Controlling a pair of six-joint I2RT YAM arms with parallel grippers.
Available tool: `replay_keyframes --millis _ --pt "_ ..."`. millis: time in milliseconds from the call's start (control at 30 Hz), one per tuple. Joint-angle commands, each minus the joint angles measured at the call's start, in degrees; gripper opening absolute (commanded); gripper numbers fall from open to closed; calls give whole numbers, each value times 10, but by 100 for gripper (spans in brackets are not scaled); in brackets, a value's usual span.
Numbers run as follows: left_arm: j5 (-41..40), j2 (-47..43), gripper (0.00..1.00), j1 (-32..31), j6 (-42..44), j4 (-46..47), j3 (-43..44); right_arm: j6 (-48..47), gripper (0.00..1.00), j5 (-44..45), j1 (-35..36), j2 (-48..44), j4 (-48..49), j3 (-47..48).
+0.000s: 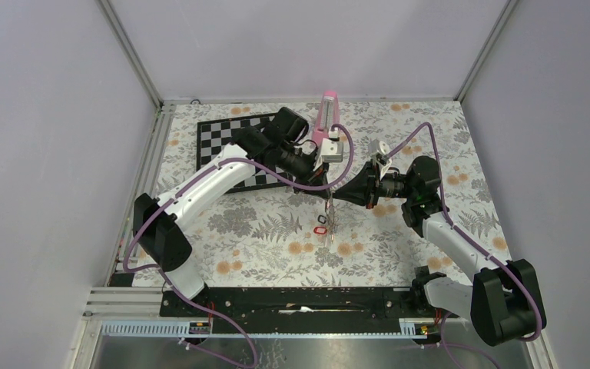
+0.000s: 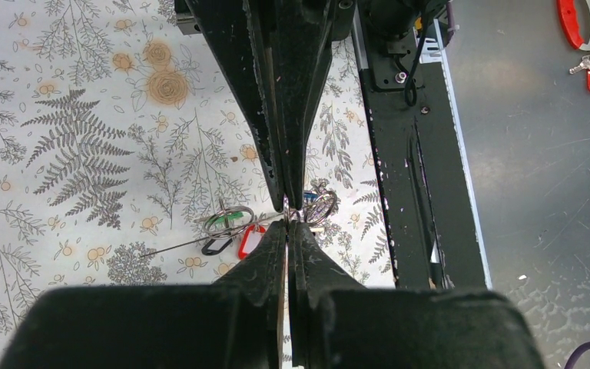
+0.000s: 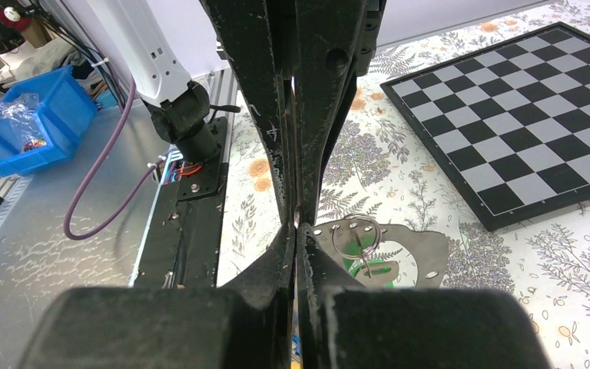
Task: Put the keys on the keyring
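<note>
The work area is enclosed by plain pale grey-lilac walls [image 1: 46, 115], joined at the far corners by slanted aluminium profiles [image 1: 130, 54]. The table is covered by a white cloth [image 1: 261, 246] printed with grey ferns and orange flowers. A black-and-white chessboard [image 1: 219, 142] is laid on the cloth at the far left. A black mounting plate [image 1: 261, 296] is fixed along the near edge, bordered by a dull grey metal surface [image 2: 538, 192]. A blue bin [image 3: 46, 142] is seen on that side. Soft, even light is cast throughout.
</note>
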Motion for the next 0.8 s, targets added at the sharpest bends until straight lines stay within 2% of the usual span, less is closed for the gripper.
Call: replay_keyframes --millis 0,133,333,500,767 --pt "-3 -11 0 3 6 17 12 -22 6 6 -4 -10 -3 21" --pt "-82 -35 0 -4 27 16 2 -37 24 7 -11 -14 -27 28" --pt "-216 -51 0 -41 97 -44 38 -41 43 6 -16 -14 -32 29" --pt "-309 -18 0 -79 124 -129 118 -44 49 4 -17 -12 -31 26" --pt "-444 61 0 -133 145 -281 251 -42 51 3 -16 -7 -22 19"
